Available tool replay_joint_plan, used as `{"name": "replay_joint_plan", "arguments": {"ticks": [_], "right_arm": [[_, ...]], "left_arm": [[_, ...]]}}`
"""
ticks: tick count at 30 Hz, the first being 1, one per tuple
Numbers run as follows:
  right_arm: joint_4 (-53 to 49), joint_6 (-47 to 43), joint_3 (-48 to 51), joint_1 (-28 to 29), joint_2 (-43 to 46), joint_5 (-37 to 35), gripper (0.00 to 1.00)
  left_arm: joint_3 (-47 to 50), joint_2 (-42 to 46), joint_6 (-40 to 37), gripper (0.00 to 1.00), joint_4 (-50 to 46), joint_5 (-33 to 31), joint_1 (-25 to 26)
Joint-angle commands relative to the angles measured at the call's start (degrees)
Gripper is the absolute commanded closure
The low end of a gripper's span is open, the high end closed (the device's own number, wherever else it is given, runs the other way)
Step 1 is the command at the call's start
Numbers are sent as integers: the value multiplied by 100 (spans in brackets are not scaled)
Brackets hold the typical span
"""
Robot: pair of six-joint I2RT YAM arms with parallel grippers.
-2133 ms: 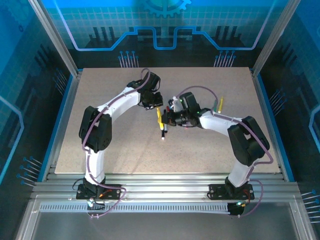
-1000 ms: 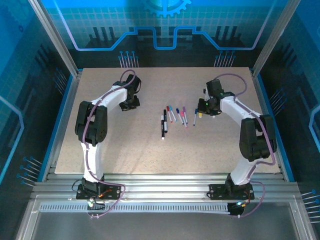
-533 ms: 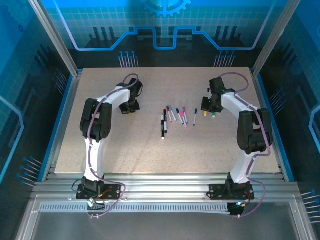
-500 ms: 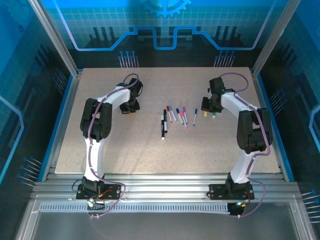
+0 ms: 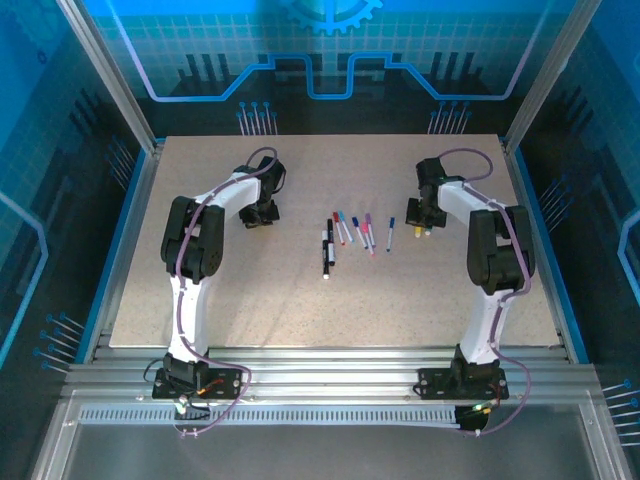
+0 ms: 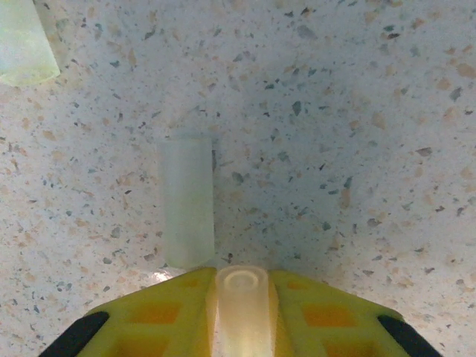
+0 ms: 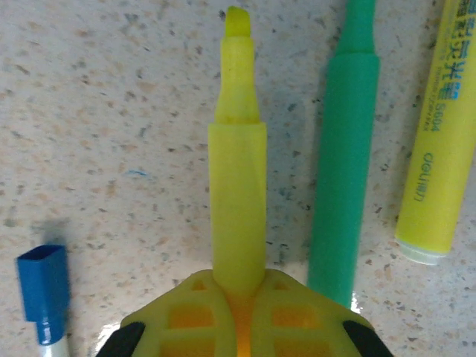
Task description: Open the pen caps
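In the left wrist view my left gripper (image 6: 242, 277) is opening around a clear, pale pen cap (image 6: 242, 305), its round end facing the table. A second clear pen cap (image 6: 188, 201) lies just ahead on the left, and a third (image 6: 22, 41) sits at the top left corner. My right gripper (image 7: 238, 281) is shut on an uncapped yellow highlighter (image 7: 238, 186), tip pointing away, low over the table. A small blue pen cap (image 7: 43, 286) lies to its left. From above, the left gripper (image 5: 262, 212) is at the far left and the right gripper (image 5: 418, 225) at the far right.
A green highlighter (image 7: 343, 163) and a labelled yellow highlighter (image 7: 435, 126) lie right of the held one. Several thin pens (image 5: 358, 232) and a black pen (image 5: 326, 252) lie mid-table between the arms. The table (image 5: 300, 300) is walled by a metal frame.
Two seconds ago both grippers met at mid-table on the yellow highlighter. They have since drawn apart to the far left and far right, and the right arm has folded in and lowered.
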State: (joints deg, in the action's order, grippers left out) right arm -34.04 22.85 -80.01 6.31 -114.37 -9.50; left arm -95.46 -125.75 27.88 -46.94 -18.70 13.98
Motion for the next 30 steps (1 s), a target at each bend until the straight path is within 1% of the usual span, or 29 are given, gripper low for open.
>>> {"name": "replay_joint_plan", "arguments": {"ticks": [1,7,10,13,15,21,24,25,30], "right_arm": [[-290,8,-195,-86,-129,-269,97],[-498,58,-313,-77,-199,-604,93],[-513,73,-304,-68,-200,-597,88],[-531,73,-312,-29,-202,-605,81],[-555,78,-321,-4,-209,-624,81],[-583,72,-339,49,-113,-701,79],[-672,63,-420,63,-125,-735,77],[-693,54,-449,64,-121,-738,74],[-779,32,-524,70,-154,-786,73]], "left_arm": [[-182,-49,-124,74,-202,-51,-44],[-210,133,-110,74,-193,113,-42],[-201,254,-78,73,-175,198,-10],[-217,382,-71,70,-175,228,30],[-234,470,-74,68,-178,232,59],[-116,835,-145,56,-11,234,221],[-121,942,-143,54,18,245,326],[-134,968,-145,54,18,245,353],[-192,991,-133,55,18,221,395]]}}
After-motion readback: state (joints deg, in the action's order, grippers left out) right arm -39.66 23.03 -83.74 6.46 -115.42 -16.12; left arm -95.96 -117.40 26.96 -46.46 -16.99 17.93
